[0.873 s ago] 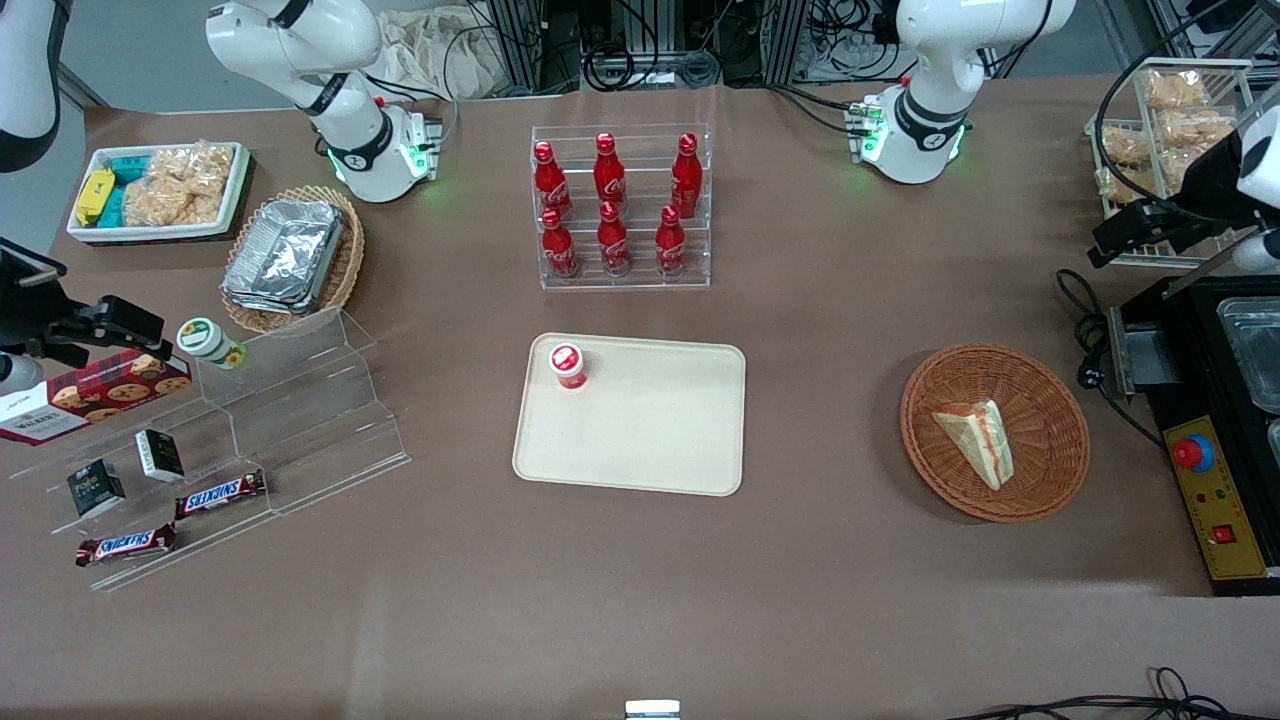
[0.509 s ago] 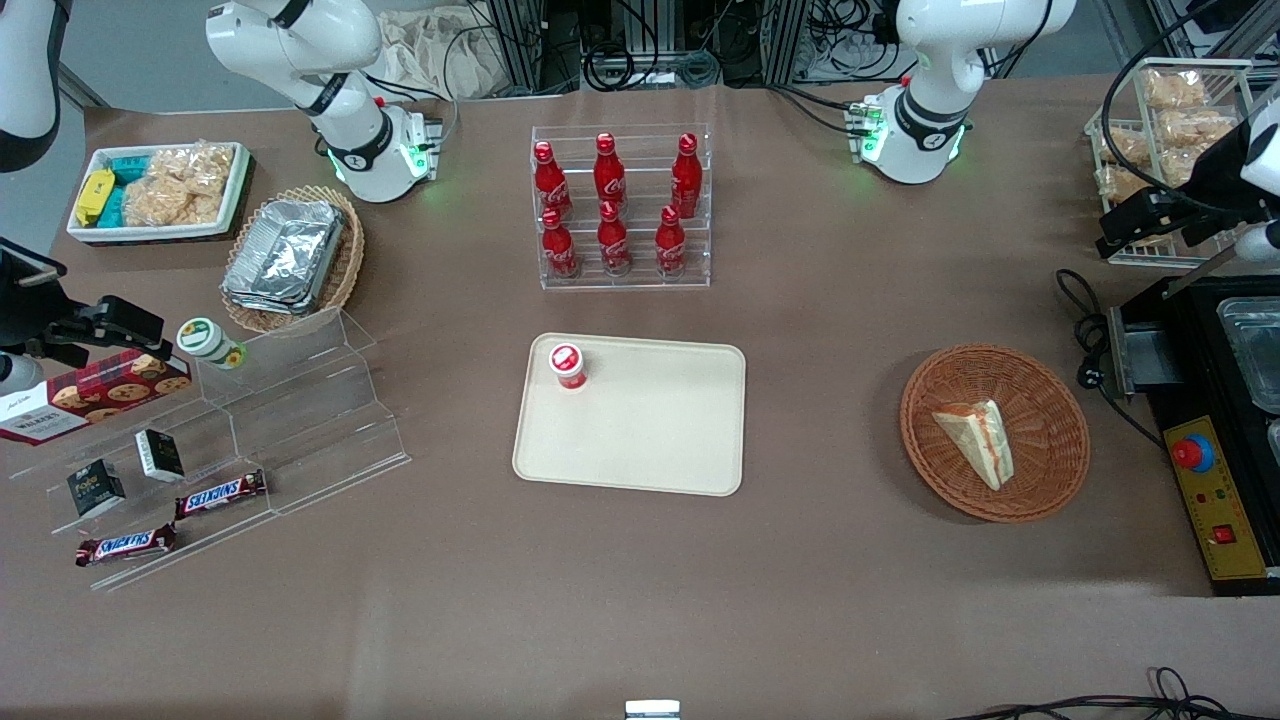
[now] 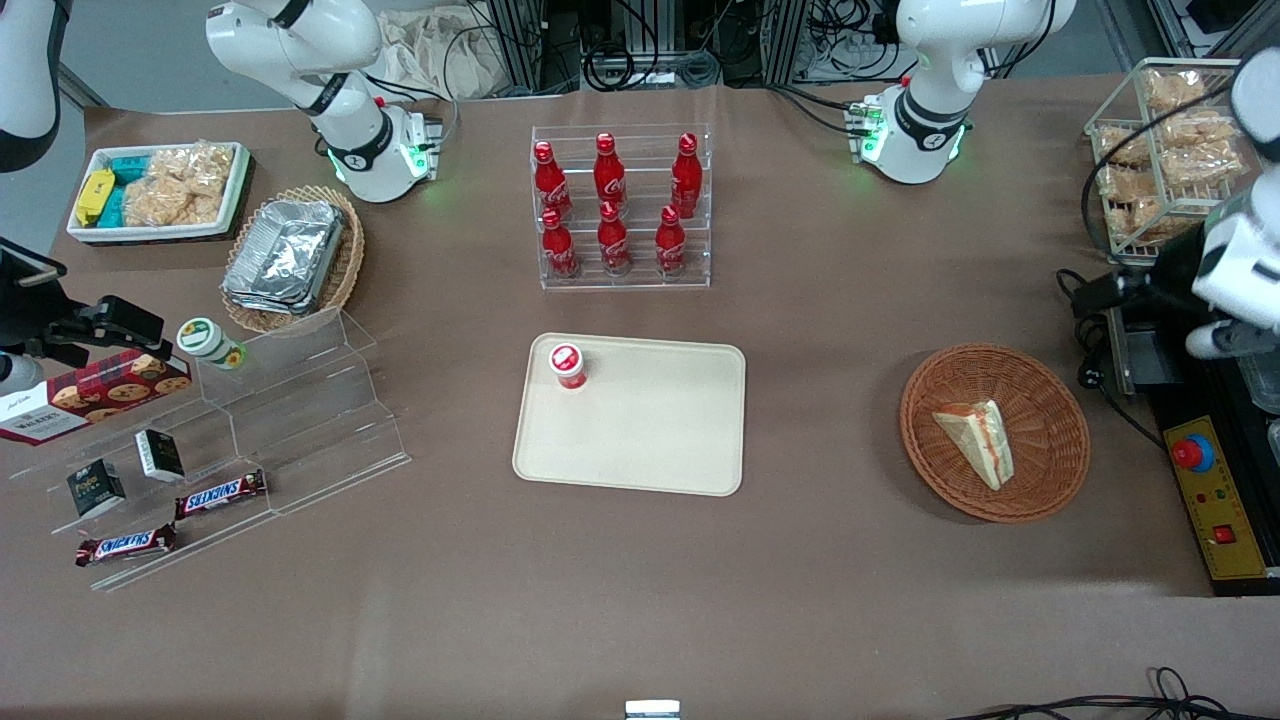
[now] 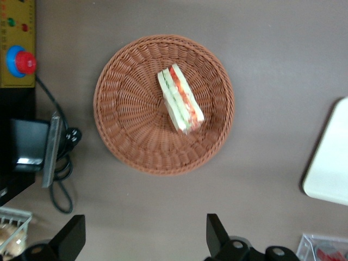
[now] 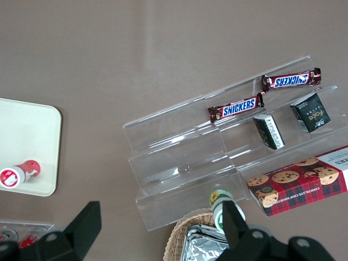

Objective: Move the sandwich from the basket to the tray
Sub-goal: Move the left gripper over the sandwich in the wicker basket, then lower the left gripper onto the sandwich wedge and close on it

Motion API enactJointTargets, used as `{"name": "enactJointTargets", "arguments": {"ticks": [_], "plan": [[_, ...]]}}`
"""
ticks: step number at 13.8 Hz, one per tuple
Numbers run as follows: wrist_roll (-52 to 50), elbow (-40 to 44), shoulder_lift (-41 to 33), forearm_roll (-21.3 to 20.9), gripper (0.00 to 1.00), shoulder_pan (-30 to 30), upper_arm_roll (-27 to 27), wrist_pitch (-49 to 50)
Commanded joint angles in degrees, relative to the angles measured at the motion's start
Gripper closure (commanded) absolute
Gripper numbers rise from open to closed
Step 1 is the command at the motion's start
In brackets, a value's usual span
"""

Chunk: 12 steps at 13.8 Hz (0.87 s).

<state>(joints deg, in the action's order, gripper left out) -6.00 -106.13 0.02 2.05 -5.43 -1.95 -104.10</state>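
Even, bright overhead light fills all 3 views, and the shadows are soft: a faint one hugs the basket (image 3: 994,432) and the tray (image 3: 630,414). Foil containers (image 3: 285,252) glint. The gripper (image 3: 1095,297) sits high above the table at the working arm's end, slightly blurred, fingers (image 4: 72,237) spread apart.

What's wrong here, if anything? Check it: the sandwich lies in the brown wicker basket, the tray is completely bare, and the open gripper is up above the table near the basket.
One thing is wrong: the tray is not bare. The front view shows a small red-capped bottle standing on it near one corner. The rest holds: the sandwich lies in the basket, and the gripper is open, above the table near the basket.
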Motion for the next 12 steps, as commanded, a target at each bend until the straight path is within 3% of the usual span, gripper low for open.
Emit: {"name": "enactJointTargets", "arguments": {"ticks": [1,6,12], "plan": [[-5.7,0.0,4.4,-1.0,0.00,0.7,-0.3,-4.9],[-11.0,-7.5,11.3,-1.3,0.00,0.8,-0.4,-21.1],[-15.5,-7.4,21.5,-1.2,0.00,2.3,-0.5,-33.5]]}}
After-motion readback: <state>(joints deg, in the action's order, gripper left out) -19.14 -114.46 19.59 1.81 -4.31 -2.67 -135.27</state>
